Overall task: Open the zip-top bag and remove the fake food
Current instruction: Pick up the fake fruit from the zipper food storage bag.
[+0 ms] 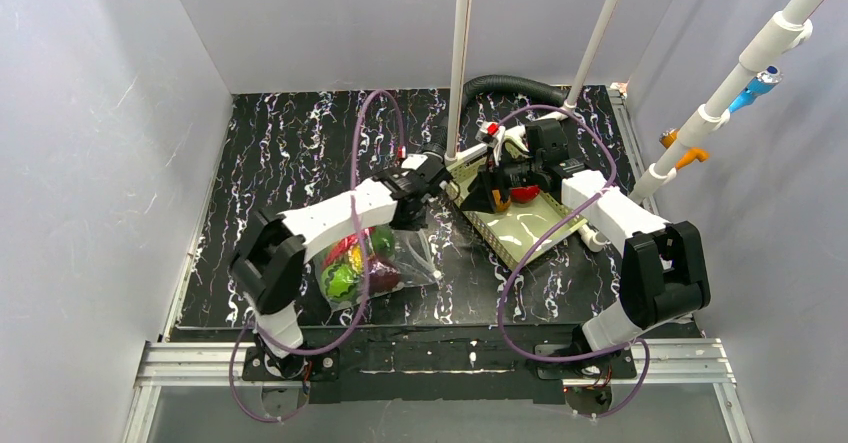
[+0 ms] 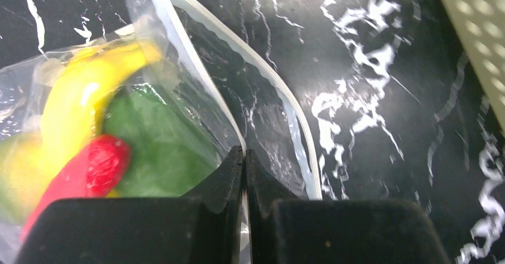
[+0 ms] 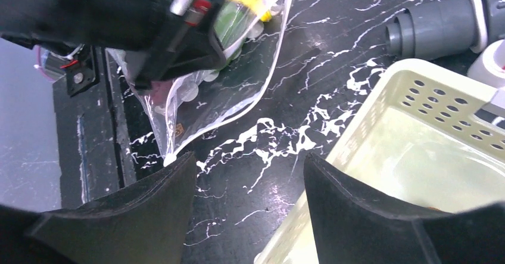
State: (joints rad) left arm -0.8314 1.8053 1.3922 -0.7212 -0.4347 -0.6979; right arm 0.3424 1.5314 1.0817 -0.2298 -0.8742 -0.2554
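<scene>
Left end effector [image 2: 245, 157] pinches the clear dotted plastic zip-top bag [image 2: 178, 79]; right end effector [image 3: 250, 177] is spread above the pale green slotted basket [image 3: 429, 97].

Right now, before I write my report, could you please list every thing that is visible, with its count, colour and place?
zip-top bag: one, clear with white dots, near left of table
fake food: several pieces, yellow, red, green, inside the bag
basket: one, pale green, right of the bag
table: one, black with white veins
hose: one, black, at the table's far edge
poles: three, white, two at the back, one at the right
left gripper: black, shut on the bag's edge
right gripper: black, open, over the table beside the basket
</scene>
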